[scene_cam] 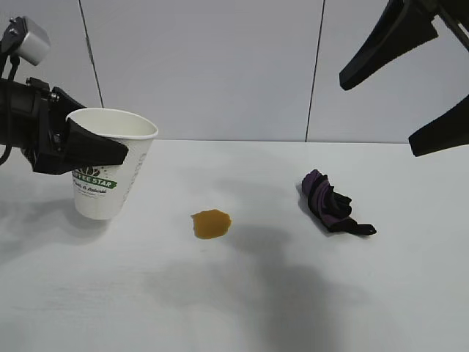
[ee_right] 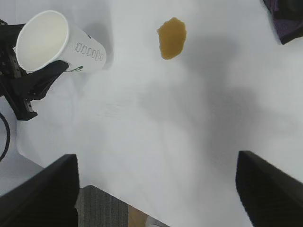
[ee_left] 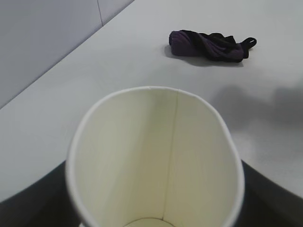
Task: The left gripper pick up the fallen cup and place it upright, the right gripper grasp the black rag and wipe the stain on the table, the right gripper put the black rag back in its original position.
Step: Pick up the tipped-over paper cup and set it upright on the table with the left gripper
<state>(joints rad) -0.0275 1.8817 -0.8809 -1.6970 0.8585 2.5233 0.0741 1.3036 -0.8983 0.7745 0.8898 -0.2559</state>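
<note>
Two arms frame a wide white tabletop [scene_cam: 352, 308]. Over it, at the left, hangs the cup [scene_cam: 110, 165], mouth up and base still off the surface, with the left gripper [scene_cam: 91, 147] clenched around its upper wall just under the rim. The right gripper [scene_cam: 418, 81] hangs high over the right side, fingers spread and holding nothing. Below it and well apart from the cup lies the black rag [scene_cam: 333, 204], bunched with purple folds. Smallest is the stain [scene_cam: 211, 224], an amber blotch between cup and rag, nearer the cup.

The righting of the cup looks nearly done; what remains of that step, I judge, is for the left gripper to lower it onto the table and let go without tipping it. Next the right gripper must descend onto the rag. Seen from the left wrist, the cup is empty inside, its pale walls clean.
</note>
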